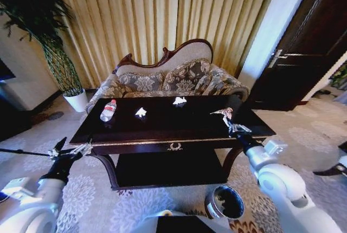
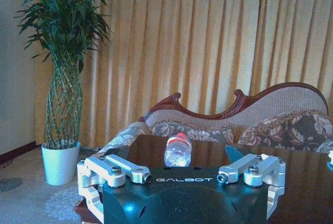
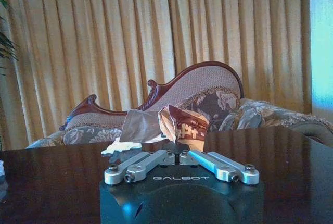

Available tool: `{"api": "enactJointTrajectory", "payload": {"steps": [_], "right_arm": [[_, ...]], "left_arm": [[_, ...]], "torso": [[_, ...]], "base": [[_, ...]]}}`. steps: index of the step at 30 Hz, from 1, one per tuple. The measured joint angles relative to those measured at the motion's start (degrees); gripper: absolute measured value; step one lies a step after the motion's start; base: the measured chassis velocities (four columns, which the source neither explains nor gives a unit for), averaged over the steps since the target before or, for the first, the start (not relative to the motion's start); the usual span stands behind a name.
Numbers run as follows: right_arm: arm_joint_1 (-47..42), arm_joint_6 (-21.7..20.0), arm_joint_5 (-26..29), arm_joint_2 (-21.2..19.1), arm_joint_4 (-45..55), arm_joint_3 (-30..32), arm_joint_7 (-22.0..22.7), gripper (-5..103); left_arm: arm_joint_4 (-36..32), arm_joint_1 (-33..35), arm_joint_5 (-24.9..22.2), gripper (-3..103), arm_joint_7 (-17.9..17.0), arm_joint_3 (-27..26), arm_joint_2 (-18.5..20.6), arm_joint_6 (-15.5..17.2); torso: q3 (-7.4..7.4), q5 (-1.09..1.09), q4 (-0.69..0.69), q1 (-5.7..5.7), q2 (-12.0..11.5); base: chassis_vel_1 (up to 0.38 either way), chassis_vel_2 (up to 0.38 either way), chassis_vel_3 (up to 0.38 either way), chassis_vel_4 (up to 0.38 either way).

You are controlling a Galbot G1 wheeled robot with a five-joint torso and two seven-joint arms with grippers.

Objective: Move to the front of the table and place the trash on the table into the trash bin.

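Brown table (image 1: 162, 135) edge: right hand (image 1: 230, 120) grips wrapper (image 1: 223, 112).

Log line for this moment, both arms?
left gripper: open, table front-left corner | right gripper: shut on wrapper | bottle: on table

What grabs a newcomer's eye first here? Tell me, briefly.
The dark glossy table before the floral sofa, with a bottle lying at its left end. At its right front, the right gripper is shut on a crumpled wrapper. The trash bin stands on the carpet below.
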Motion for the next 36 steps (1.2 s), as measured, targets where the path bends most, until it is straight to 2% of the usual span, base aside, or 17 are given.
{"api": "enactJointTrajectory", "payload": {"steps": [12,21,24,25,27,28,30,33,36], "right_arm": [[-0.17,0.22,-0.58,0.67,-1.29,-0.13,-0.52,0],[0.67,1.10,-2.93,1.49,-8.26,-1.81,-1.81,0],[2.12,1.70,-5.50,1.96,-17.28,-2.80,-3.44,0],[2.12,1.70,-5.50,1.96,-17.28,-2.80,-3.44,0],[2.97,1.79,-6.64,1.95,-25.02,-3.39,-4.34,0],[2.97,1.79,-6.64,1.95,-25.02,-3.39,-4.34,0],[4.73,1.84,-7.93,2.10,-32.73,-4.00,-5.40,0],[6.99,1.90,-8.90,2.85,-38.61,-4.84,-5.72,0],[10.66,2.96,-12.35,4.66,-49.59,-6.80,-5.77,0]], "left_arm": [[0.00,0.05,0.30,100,0.00,0.27,-0.17,0.02],[0.00,0.17,0.46,100,0.15,0.52,-0.77,-0.12],[0.00,0.22,0.47,100,0.24,0.55,-0.98,-0.24],[0.00,0.22,0.47,100,0.24,0.55,-0.98,-0.24],[0.00,0.26,0.43,100,0.28,0.30,-0.99,-0.33],[0.00,0.26,0.43,100,0.28,0.30,-0.99,-0.33],[0.00,0.28,0.31,100,0.30,0.13,-0.96,-0.43],[0.00,0.13,0.23,100,0.32,0.22,-0.85,-0.44],[0.00,-0.38,0.19,100,0.34,0.34,-0.58,-0.47]], "torso": [[0.00,0.00,0.01,-0.01,0.00],[-0.04,0.00,-0.01,-0.07,0.05],[-0.03,0.02,0.00,-0.07,0.04],[-0.03,0.02,0.00,-0.07,0.04],[0.03,0.04,-0.01,0.04,-0.04],[0.03,0.04,-0.01,0.04,-0.04],[0.04,0.02,-0.01,0.08,-0.05],[0.02,0.00,0.00,0.07,-0.05],[-0.01,0.02,-0.01,-0.01,-0.01]], "base": [[0.220,-0.216,-0.208,0.212],[0.195,-0.212,-0.205,0.203],[0.021,-0.004,-0.023,0.027],[0.000,0.000,0.000,0.000],[0.000,0.000,0.000,0.000],[0.000,0.000,0.000,0.000],[-0.056,0.055,0.053,-0.077],[-0.017,0.047,0.059,-0.056],[0.000,0.000,0.000,0.000]]}}
